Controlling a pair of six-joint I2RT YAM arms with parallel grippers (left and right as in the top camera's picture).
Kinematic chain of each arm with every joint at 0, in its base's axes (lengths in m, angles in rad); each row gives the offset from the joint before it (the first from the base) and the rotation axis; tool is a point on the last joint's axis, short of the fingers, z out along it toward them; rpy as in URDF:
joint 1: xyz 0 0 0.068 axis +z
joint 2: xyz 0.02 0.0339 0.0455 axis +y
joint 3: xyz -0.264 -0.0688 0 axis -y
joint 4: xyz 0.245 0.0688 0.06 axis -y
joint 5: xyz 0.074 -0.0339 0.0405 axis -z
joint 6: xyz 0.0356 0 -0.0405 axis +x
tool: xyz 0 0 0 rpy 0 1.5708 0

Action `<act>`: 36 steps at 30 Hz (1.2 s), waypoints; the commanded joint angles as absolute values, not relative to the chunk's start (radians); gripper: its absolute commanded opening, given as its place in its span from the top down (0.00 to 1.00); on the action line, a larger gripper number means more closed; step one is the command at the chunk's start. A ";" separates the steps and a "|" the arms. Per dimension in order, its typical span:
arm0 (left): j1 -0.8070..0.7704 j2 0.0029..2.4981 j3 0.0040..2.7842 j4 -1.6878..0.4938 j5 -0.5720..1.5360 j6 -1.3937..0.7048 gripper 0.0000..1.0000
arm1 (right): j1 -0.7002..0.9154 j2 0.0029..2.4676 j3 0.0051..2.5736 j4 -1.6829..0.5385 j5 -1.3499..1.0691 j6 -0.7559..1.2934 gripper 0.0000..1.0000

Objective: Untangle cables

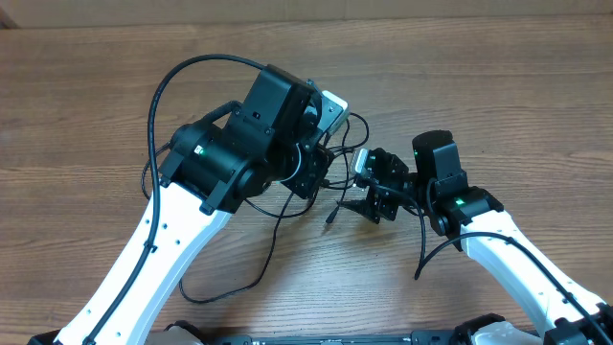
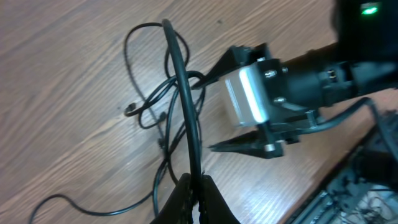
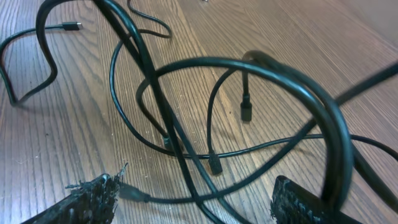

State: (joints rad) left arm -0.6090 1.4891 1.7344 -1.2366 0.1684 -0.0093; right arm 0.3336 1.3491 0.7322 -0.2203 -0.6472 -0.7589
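Several thin black cables (image 1: 278, 206) lie tangled on the wooden table between my two arms. One strand trails into a loop at the front left (image 1: 225, 287). My left gripper (image 2: 196, 186) is shut on one black cable (image 2: 185, 99), which rises from its jaws over the tangle (image 2: 152, 106). In the overhead view the left gripper (image 1: 316, 177) sits over the tangle. My right gripper (image 3: 199, 202) is open and low over the table. Several strands cross between its fingers, with small plugs (image 3: 247, 111) lying close. It also shows in the left wrist view (image 2: 208, 112) and overhead (image 1: 343, 189).
The black cables of the tangle arch over the table (image 1: 192, 72) and cross the right wrist view (image 3: 323, 124). Another plug end lies at the far left of the right wrist view (image 3: 71, 26). The table's front edge shows in the left wrist view (image 2: 348, 180).
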 commanded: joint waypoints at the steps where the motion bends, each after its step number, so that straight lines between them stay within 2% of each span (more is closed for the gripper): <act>1: -0.609 1.470 1.736 -1.261 0.101 0.110 0.96 | 0.332 1.279 0.742 -0.200 -0.652 -0.757 0.19; 5: -0.610 1.470 1.736 -1.264 0.152 0.195 0.96 | 0.332 1.239 0.742 -0.131 -0.618 -0.758 0.13; 10: -0.610 1.470 1.736 -1.264 0.332 0.333 0.96 | 0.332 1.240 0.742 -0.071 -0.617 -0.769 0.09; 15: -0.610 1.470 1.736 -1.264 0.458 0.418 0.96 | 0.332 1.263 0.742 -0.068 -0.514 -0.769 0.08; 24: -0.610 1.470 1.736 -1.259 0.529 0.434 0.96 | 0.322 1.354 0.742 -0.077 -0.479 -0.768 0.07; 28: -0.610 1.470 1.736 -1.240 0.575 0.434 0.96 | 0.323 1.377 0.742 -0.076 -0.530 -0.773 0.13; 32: -0.610 1.470 1.736 -1.237 0.577 0.434 0.96 | 0.322 1.377 0.742 -0.075 -0.580 -0.792 0.24; 33: -0.610 1.470 1.736 -1.237 0.576 0.434 0.96 | 0.323 1.377 0.742 -0.078 -0.586 -0.791 0.34; 34: -0.610 1.470 1.736 -1.237 0.575 0.434 0.96 | 0.323 1.377 0.742 -0.081 -0.586 -0.791 0.40; 36: -0.609 1.470 1.736 -1.237 0.574 0.434 0.96 | 0.322 1.377 0.742 -0.094 -0.586 -0.791 0.84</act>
State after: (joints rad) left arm -0.6090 1.4891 1.7344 -1.2411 0.5419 0.4042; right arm 0.3271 1.3705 0.7322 -0.0856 -0.5583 -0.7864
